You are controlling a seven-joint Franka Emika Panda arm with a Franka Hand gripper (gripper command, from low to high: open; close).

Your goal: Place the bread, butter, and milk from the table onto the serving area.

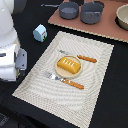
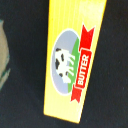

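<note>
The bread (image 1: 69,65) lies on the round tan plate (image 1: 57,70) in the middle of the striped serving area (image 1: 95,95). The milk (image 1: 40,33) stands upright on the black table (image 1: 118,102), just off the mat's far corner at the exterior view's left. The butter (image 2: 75,60), a yellow packet with a cow label and red banner, fills the wrist view and lies flat on the table. It is hidden in the exterior view. My arm (image 1: 10,55) stands at the exterior view's left edge. My gripper's fingers show only in the exterior view.
An orange-handled fork (image 1: 65,80) and knife (image 1: 82,57) flank the plate. A pinkish-brown board (image 1: 107,27) at the back carries two grey pots (image 1: 69,9) (image 1: 91,12) and a pale bowl (image 1: 123,16). A blurred grey-green shape (image 2: 2,55) sits at the wrist view's edge.
</note>
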